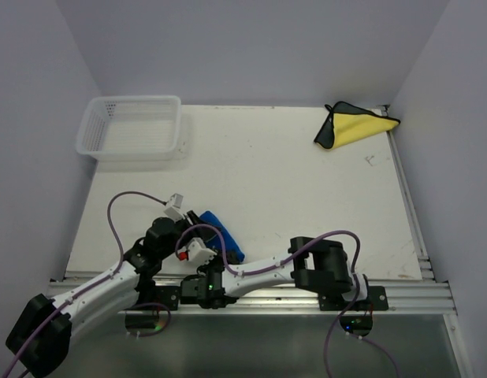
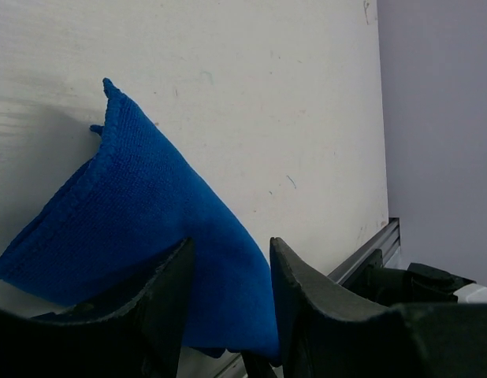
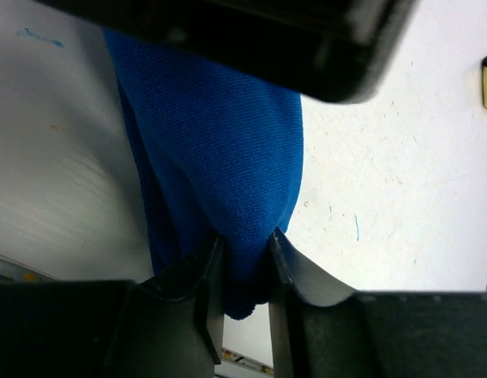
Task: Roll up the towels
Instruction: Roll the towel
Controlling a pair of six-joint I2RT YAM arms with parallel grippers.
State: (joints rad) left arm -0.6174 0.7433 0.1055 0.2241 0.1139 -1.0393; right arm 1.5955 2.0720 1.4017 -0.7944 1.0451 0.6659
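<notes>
Right gripper (image 3: 246, 238) pinched the blue towel (image 3: 220, 150); left gripper (image 2: 229, 246) straddled it, grip unclear, arms hiding most overhead.

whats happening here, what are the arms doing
Both arms are working on the blue towel, which lies bunched near the near edge of the table. The right gripper is pinching a fold of it. The left gripper straddles another part, though its grip is unclear. The towel is not rolled yet. A yellow towel sits untouched in the far right corner, and a white basket at the far left.
</notes>
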